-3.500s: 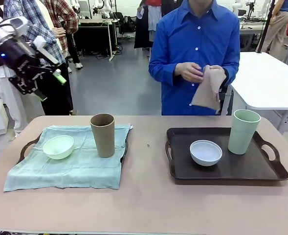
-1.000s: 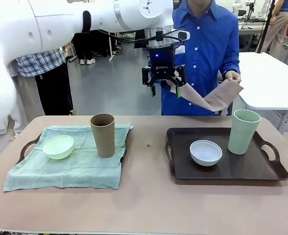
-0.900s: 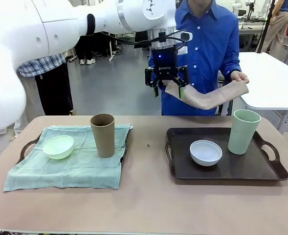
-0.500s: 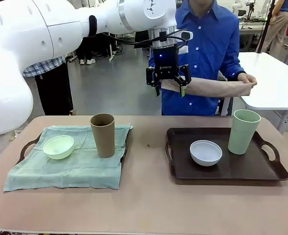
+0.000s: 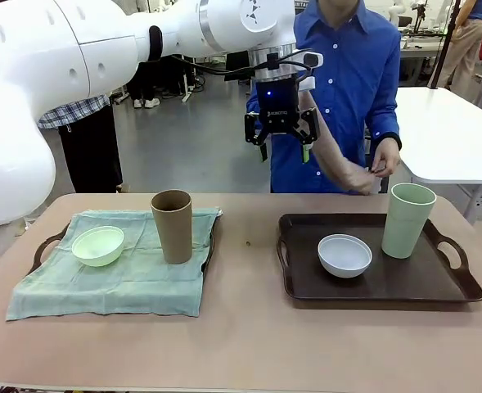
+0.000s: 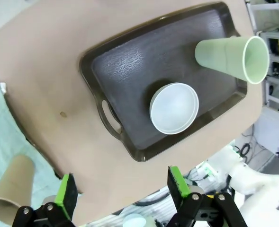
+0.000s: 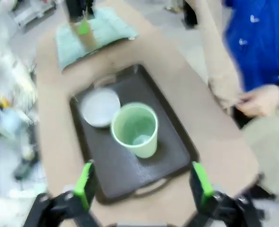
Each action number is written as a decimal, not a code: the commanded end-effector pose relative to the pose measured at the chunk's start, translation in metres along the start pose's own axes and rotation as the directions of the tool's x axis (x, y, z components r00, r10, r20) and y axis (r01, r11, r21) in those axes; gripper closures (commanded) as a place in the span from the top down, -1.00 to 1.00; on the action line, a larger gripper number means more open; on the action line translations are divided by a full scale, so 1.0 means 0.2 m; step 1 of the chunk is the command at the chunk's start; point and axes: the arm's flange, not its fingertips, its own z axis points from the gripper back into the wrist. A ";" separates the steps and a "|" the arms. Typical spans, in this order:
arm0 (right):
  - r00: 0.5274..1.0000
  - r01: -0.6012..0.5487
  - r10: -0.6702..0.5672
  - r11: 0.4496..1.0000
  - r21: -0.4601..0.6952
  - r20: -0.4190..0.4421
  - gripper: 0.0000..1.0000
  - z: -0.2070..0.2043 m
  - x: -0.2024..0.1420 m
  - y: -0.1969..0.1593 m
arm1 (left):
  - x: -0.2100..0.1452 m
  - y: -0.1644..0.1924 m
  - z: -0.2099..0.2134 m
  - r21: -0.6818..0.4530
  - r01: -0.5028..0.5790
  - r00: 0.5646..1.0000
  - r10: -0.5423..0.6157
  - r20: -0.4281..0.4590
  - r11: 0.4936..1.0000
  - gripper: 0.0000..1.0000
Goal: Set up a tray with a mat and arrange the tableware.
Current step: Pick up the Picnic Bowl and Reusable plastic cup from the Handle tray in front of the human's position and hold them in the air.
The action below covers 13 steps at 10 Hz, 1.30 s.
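Mat handover: left gripper gapes wide (nothing pinched). Next, close on the beige mat just beside it

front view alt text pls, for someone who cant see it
The left arm's open tool hangs raised before a person holding a tan cloth. Below, a green mat carries a mint bowl and brown cup; a bare dark tray holds a white bowl and pale green cup.
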 end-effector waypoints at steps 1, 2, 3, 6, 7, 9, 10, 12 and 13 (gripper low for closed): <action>0.957 -0.291 0.291 0.956 0.021 -0.004 1.00 -0.08 -0.11 -0.15 | 0.01 0.01 -0.04 0.019 0.005 1.000 -0.005 0.029 1.000 1.00; 0.920 -0.391 0.392 0.916 0.085 0.004 1.00 -0.12 -0.15 -0.21 | 0.01 0.00 -0.04 0.044 0.014 0.999 -0.016 0.051 0.999 1.00; 0.909 -0.413 0.416 0.900 0.138 0.013 1.00 -0.17 -0.19 -0.26 | 0.00 -0.01 -0.08 0.066 0.017 0.998 -0.021 0.060 0.998 1.00; 0.930 -0.353 0.367 0.894 0.277 0.000 1.00 -0.29 -0.26 -0.36 | 0.01 0.00 -0.21 0.022 0.034 0.998 -0.034 0.044 0.999 1.00; 0.936 -0.338 0.352 0.888 0.311 0.010 1.00 -0.34 -0.28 -0.37 | 0.03 -0.01 -0.30 0.022 0.014 0.999 -0.015 0.035 1.000 1.00; 0.945 -0.313 0.327 0.892 0.326 0.012 1.00 -0.46 -0.30 -0.42 | 0.07 -0.04 -0.48 0.060 -0.024 0.992 0.017 0.125 0.998 1.00; 0.946 -0.311 0.323 0.894 0.324 0.015 1.00 -0.52 -0.31 -0.44 | 0.07 -0.08 -0.54 0.101 -0.018 0.988 0.003 0.152 0.995 1.00; 0.947 -0.311 0.321 0.893 0.324 0.026 1.00 -0.62 -0.33 -0.45 | 0.06 -0.12 -0.62 0.143 -0.070 0.985 0.046 0.167 0.987 1.00; 0.948 -0.307 0.315 0.893 0.330 0.030 1.00 -0.67 -0.34 -0.46 | 0.04 -0.15 -0.65 0.150 -0.135 0.980 0.110 0.166 0.979 1.00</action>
